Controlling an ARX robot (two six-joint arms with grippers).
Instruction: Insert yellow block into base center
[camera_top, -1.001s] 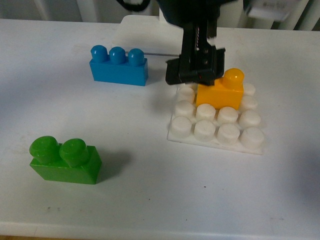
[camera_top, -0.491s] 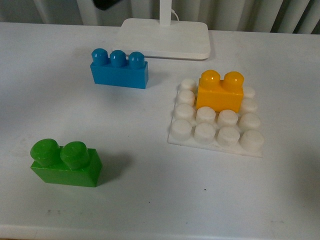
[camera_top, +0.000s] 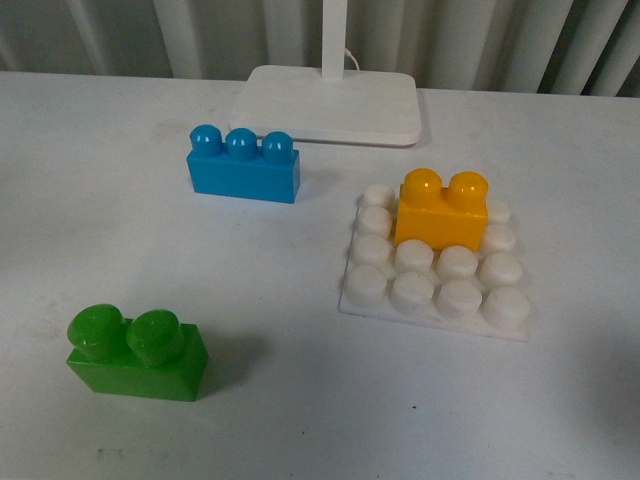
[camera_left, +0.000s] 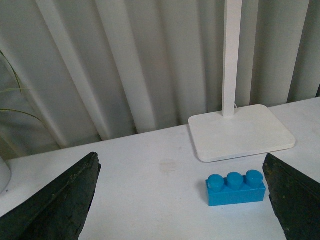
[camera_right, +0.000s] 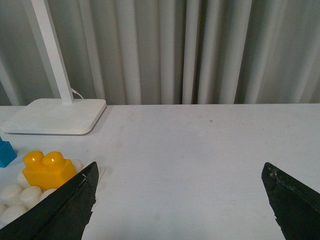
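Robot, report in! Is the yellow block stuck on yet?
Both grippers open, empty. Yellow block sits on the base, upper middle studs. Nothing in the way.

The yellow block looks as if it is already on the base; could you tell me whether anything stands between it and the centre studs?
Nothing visible does. The yellow block already sits on the white base, over its middle studs toward the far rows. The blue brick, green brick and lamp stand all lie off the plate.

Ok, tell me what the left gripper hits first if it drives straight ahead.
Probably the blue brick: it lies ahead between the open left gripper fingers, nearer than the lamp stand. Depth is hard to judge.
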